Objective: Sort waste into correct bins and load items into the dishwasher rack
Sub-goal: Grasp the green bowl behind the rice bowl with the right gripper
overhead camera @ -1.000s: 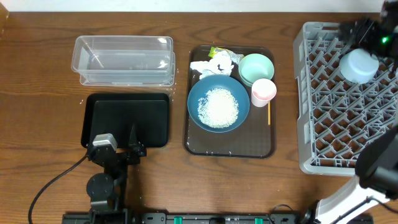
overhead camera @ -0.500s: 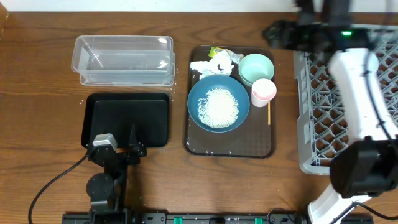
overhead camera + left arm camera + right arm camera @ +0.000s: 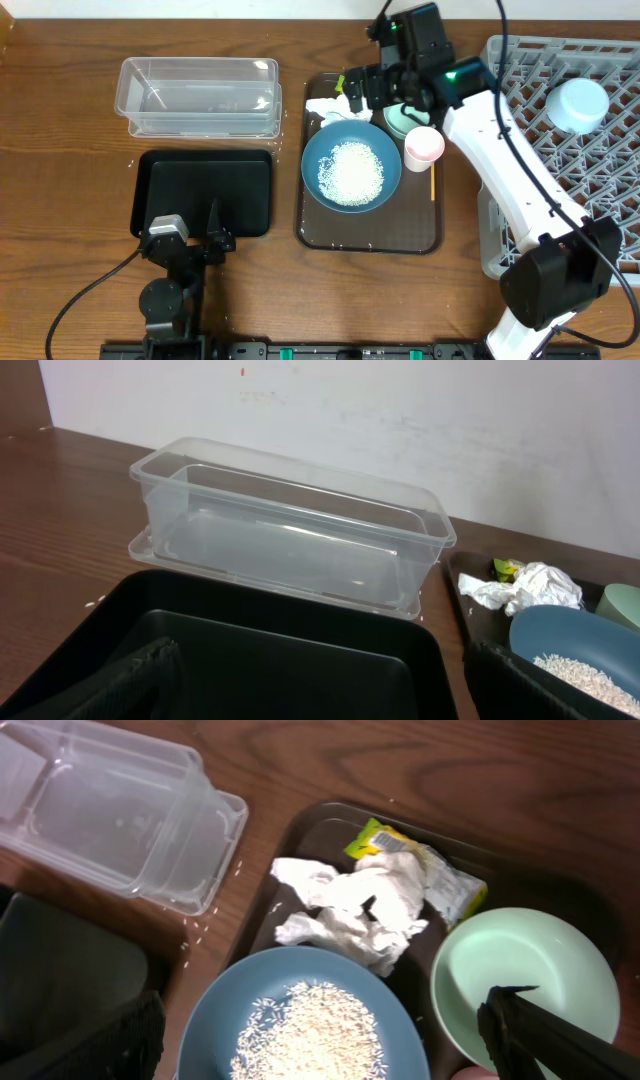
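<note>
Black tray [image 3: 205, 185] sits nearest, the left gripper [image 3: 190, 235] wide open and empty at its edge. The right gripper [image 3: 383, 90] has swung in from the rack [image 3: 600, 200] — jaws spread wide, holding nothing — above the tissue [image 3: 350, 905] and mint-green bowl [image 3: 525, 980]. The pink cup [image 3: 423, 146] crowds close. The light-blue bowl [image 3: 578, 103] now rests in the rack — one job done.
</note>
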`<state>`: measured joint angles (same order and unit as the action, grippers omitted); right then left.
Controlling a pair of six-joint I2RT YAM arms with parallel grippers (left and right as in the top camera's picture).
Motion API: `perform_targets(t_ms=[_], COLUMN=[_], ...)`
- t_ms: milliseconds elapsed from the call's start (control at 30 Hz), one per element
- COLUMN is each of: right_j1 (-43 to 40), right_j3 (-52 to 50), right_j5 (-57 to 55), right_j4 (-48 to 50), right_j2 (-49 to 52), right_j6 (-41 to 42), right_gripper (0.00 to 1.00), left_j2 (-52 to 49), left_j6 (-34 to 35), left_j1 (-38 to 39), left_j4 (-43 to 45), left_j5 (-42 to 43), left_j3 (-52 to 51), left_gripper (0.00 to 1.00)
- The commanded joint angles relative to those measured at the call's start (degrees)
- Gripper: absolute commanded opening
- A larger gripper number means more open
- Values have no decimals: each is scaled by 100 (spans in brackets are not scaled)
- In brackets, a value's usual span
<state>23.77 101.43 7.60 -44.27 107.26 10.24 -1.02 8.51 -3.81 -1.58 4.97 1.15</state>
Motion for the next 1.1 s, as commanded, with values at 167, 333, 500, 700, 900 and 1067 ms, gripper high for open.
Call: perform_targets(t_ms=[167,333,500,700,900,1067], right_j1=[83,24,24,-44,-210,-236], right_j3=[-2,-2,0,48,48,48], right_j5=[-1176,-1318,-1318,-1340,-1167,-1080], right_j4=[17,372,772,649,452,514], right_j2=[85,356,894,1209,1272,1539], right_j6=[-20,-164,-481,-599,-343,-254], right_gripper=[99,99,99,99,92,82], left_j2=[-2,-2,-2,-2,-2,-2], left_j6=[-101,-101,-101,-98,-101,-101], left_j1=[-13,-13,-13,-13,-13,-13], left_j4=[-203,-203,-203,-203,-203,-203], left_j5=[81,83,83,81,83,83], left_j3=[-92,-92,-92,-92,-92,-92], left_gripper=[92,92,92,92,92,92])
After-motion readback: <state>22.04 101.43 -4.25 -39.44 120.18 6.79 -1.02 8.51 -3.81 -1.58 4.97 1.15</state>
